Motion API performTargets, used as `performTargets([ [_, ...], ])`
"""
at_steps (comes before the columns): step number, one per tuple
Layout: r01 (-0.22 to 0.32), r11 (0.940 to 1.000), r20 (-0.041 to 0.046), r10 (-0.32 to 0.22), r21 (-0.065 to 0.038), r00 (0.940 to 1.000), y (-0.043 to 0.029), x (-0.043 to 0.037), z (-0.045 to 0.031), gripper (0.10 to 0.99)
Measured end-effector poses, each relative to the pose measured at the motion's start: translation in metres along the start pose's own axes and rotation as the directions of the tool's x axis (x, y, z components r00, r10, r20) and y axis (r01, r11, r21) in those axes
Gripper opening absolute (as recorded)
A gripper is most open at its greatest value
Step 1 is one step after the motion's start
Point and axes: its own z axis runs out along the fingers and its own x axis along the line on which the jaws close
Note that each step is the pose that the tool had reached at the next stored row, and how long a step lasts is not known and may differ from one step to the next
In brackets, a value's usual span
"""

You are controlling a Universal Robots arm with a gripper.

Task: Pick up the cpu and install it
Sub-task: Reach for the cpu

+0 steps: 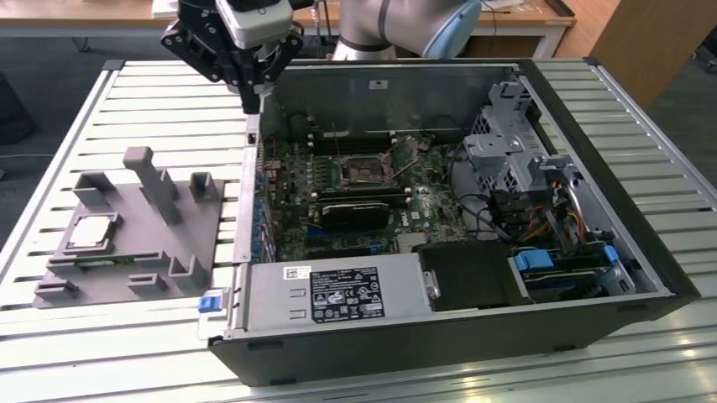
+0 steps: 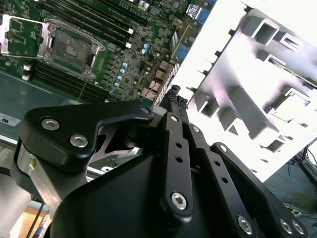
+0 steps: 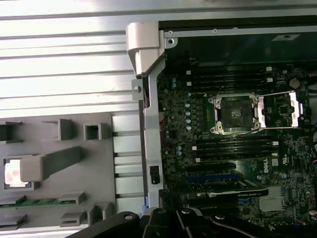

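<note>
Hovering above the case (image 1: 448,340) edge, the end effector (image 1: 248,107) is pinched closed, empty.

- A slatted metal table (image 1: 146,92) with pale ribs carries everything.
- A grey tray (image 1: 207,231) lies flat on the slats at 9 o'clock in the exterior view.
- An open computer case (image 1: 448,340) lies on its side, from centre to 3 o'clock, just beside the tray.
</note>
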Motion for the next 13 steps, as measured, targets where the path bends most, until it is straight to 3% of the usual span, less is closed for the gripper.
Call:
performTargets([
  [13, 0.000, 1.0000, 0.0000, 0.000, 0.000, 1.0000, -0.0002, 0.0032, -0.0001, 0.106],
])
